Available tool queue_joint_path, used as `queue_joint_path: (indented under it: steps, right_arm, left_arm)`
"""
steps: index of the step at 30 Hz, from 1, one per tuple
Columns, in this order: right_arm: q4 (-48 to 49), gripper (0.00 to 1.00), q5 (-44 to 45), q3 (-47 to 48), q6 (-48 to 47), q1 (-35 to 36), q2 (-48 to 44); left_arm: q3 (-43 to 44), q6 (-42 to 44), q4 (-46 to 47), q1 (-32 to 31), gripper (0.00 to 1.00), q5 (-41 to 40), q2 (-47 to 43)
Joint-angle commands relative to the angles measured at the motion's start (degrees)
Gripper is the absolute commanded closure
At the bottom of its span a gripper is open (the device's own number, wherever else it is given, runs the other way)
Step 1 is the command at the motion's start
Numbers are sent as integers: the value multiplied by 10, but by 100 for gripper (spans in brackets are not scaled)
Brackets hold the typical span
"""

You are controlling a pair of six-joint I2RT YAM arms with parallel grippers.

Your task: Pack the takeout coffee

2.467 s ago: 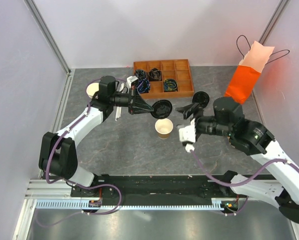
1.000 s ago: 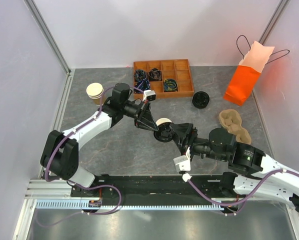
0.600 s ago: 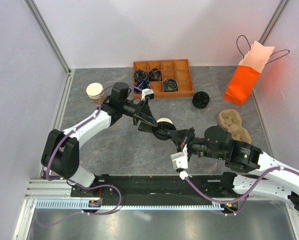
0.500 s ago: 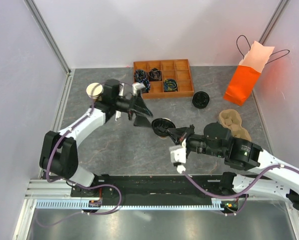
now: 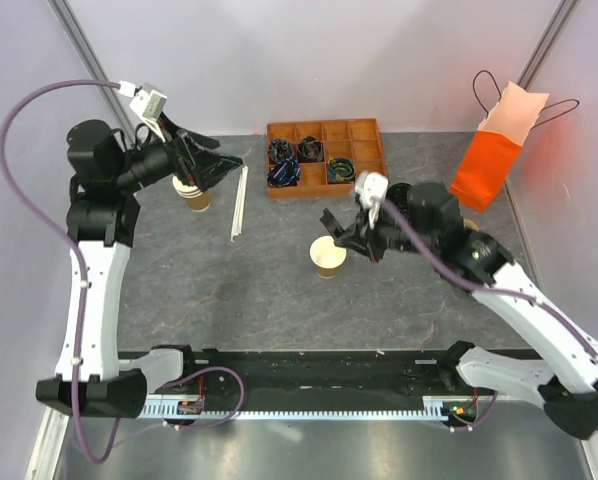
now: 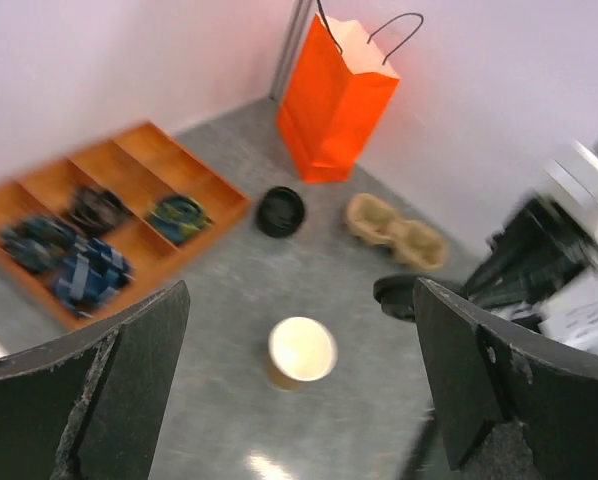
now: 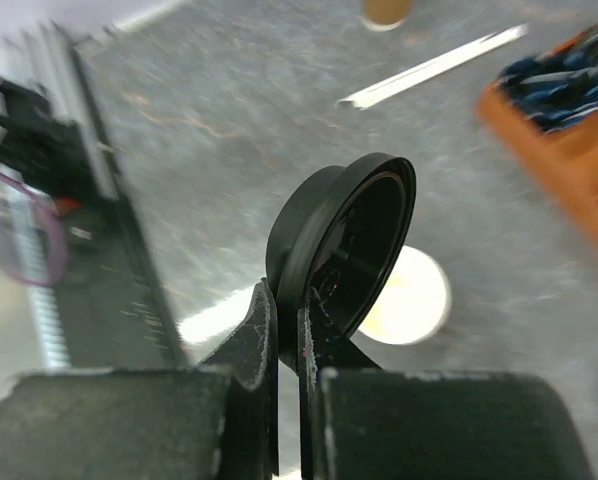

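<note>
No lidded takeout coffee is in view. An open tan paper cup (image 5: 328,257) (image 6: 300,352) (image 7: 422,297) stands mid-table without a lid. Just right of and above it, my right gripper (image 5: 343,234) (image 7: 287,295) is shut on the rim of a round black lid (image 7: 344,240) (image 6: 399,295), held on edge and tilted over the cup. My left gripper (image 5: 207,165) (image 6: 301,300) is raised high at the far left, wide open and holding nothing, looking down at the cup from a distance.
A stack of lidless cups (image 5: 194,195) (image 7: 384,10) and a white stick (image 5: 239,203) (image 7: 434,65) lie at the left. A wooden divided tray (image 5: 369,185) is at the back. An orange bag (image 5: 489,160) (image 6: 334,100), a loose black lid (image 6: 280,211) and a pulp cup carrier (image 6: 394,228) are at the right.
My left gripper opened, let go of the lid and swung up and back to the far left. My right gripper shut on the lid's rim and now holds it beside the open cup.
</note>
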Motion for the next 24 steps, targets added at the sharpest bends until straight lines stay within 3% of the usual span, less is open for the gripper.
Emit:
queue_joint_path:
  steps: [1,5,7,8,10,13,15,24]
  right_arm:
    - [13,100,-290,53,222,-110,78]
    - [127,100,-435,35,375,-154,156]
    - [161,100,-464,25,430,-160,163]
    - [202,100,-476,12,449,-160,168]
    - [233,100,-492,0,508,-163,173]
    - [388,100,-522,-55,621,-164,166]
    - [438,100,-528,-73,675,-164,162]
    - [446,100,-544,-86,677,-164,158]
  left_arm:
    - [9,230,-105,-29,0,-41,-14]
    - [-85,333,-99,-148,7,-109,-67]
    - [-117,360,-86,-223,15,-146,-81]
    - [-122,362,-82,-256,25,-157,-81]
    - [-132,361,-63,-275,34,-171,-72]
    - [-140,390,-53,-310,45,-176,-62]
    - [-149,420,-45,-338,52,-178,-62]
    - [-160,446,-16,-377,68,-166,-50]
